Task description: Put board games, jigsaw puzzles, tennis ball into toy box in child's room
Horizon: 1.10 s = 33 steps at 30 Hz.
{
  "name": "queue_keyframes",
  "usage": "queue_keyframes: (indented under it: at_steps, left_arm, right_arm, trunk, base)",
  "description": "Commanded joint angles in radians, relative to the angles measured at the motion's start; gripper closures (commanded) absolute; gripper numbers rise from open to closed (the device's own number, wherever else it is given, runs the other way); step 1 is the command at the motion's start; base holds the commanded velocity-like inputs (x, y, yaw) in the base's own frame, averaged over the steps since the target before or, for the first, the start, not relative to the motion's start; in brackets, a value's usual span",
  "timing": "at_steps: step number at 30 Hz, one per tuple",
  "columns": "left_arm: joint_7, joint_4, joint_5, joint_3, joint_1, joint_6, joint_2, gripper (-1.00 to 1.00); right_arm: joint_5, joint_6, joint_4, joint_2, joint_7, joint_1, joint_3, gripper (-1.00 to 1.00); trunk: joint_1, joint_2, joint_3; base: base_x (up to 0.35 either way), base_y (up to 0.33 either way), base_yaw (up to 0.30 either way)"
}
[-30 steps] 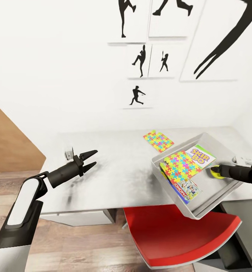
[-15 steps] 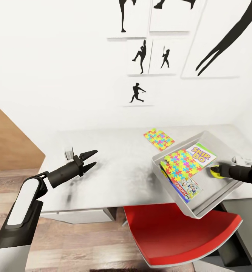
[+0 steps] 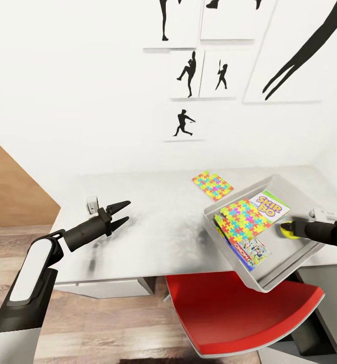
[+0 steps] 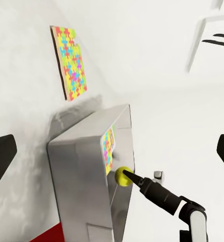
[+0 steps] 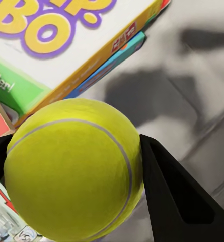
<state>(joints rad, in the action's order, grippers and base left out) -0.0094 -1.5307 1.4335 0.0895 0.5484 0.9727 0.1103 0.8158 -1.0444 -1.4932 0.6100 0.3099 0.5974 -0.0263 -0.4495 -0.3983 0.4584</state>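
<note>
The pale grey toy box (image 3: 284,268) sits at the right of the table (image 3: 153,227), overhanging its front edge. Inside lie the Skip-Bo game (image 3: 269,206), a jigsaw puzzle (image 3: 243,218), the Monopoly box (image 3: 249,251) and a blue box edge (image 5: 117,59). A second jigsaw puzzle (image 3: 211,185) lies flat on the table behind the box. My right gripper (image 3: 288,230) is shut on the tennis ball (image 3: 288,231), holding it over the box interior beside Skip-Bo (image 5: 66,45). The ball (image 5: 74,166) sits between both fingers. My left gripper (image 3: 122,212) hovers open over the table's left part.
A red-seated chair (image 3: 239,313) stands under the table's front edge, below the toy box. A small white object (image 3: 91,205) rests near the left gripper. Black baseball silhouette pictures (image 3: 188,76) hang on the white wall. Wood-plank floor (image 3: 112,328) lies below.
The head view has shifted slightly downward. My right gripper with the ball has stayed in about the same place over the box. The left arm has not moved.
</note>
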Motion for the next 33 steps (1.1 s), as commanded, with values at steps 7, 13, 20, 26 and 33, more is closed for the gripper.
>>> queue_keyframes:
  at_steps: [7, 13, 20, 26, 33]
  left_arm:
    - [-0.001, 0.000, -0.001, 0.001, 0.001, 0.005, 0.000, -1.00]
    - [-0.001, 0.000, -0.001, 0.001, 0.001, 0.005, 0.000, -1.00]
    - [-0.001, -0.001, -0.001, 0.001, 0.001, 0.005, 0.000, -1.00]
    - [0.000, -0.002, -0.001, 0.001, 0.001, 0.005, -0.001, -1.00]
    - [-0.001, -0.002, -0.001, 0.001, 0.001, 0.005, -0.001, -1.00]
  right_arm:
    - [0.013, -0.003, -0.001, -0.003, 0.014, 0.001, 0.000, -1.00]
    - [0.013, -0.003, -0.001, -0.004, 0.014, 0.001, 0.000, -1.00]
    - [0.013, -0.003, -0.003, -0.004, 0.014, 0.001, 0.000, -1.00]
    - [0.013, -0.003, -0.020, -0.003, 0.014, 0.001, -0.003, -1.00]
    - [0.012, -0.003, -0.087, 0.001, 0.013, 0.002, -0.015, -1.00]
  trunk:
    - [-0.001, -0.002, 0.002]
    - [-0.001, -0.002, 0.002]
    - [-0.001, -0.002, 0.002]
    - [-0.001, -0.002, 0.002]
    - [-0.001, -0.002, 0.002]
  base:
    - [0.000, 0.000, 0.000]
    - [0.000, 0.000, 0.000]
    - [0.000, 0.000, 0.000]
    - [0.000, 0.000, 0.000]
    - [0.000, 0.000, 0.000]
